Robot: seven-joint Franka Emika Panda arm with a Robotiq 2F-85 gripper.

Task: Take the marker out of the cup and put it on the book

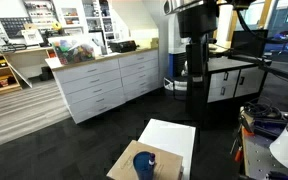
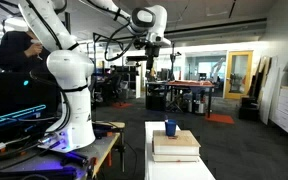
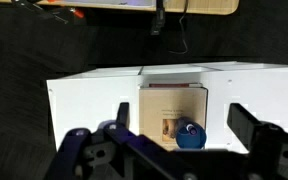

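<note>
The dark-blue cup (image 3: 191, 135) stands on a tan book (image 3: 164, 108), near its right front corner. The cup also shows in both exterior views (image 1: 144, 163) (image 2: 170, 128). A small pale tip of the marker (image 3: 192, 129) shows inside the cup's mouth. The tan book lies on a flat dark-red book (image 2: 175, 153), stacked on a white table (image 3: 84, 100). My gripper (image 3: 179, 112) is open and empty, high above the cup, fingers pointing down. An exterior view shows it far up on the outstretched arm (image 2: 149, 45).
The robot's white base (image 2: 73, 130) stands beside the narrow white table (image 2: 179, 172). White drawer cabinets (image 1: 104, 85) and black desks (image 1: 234, 75) stand farther off on the dark floor. A wooden desk edge (image 3: 184, 5) lies beyond the table.
</note>
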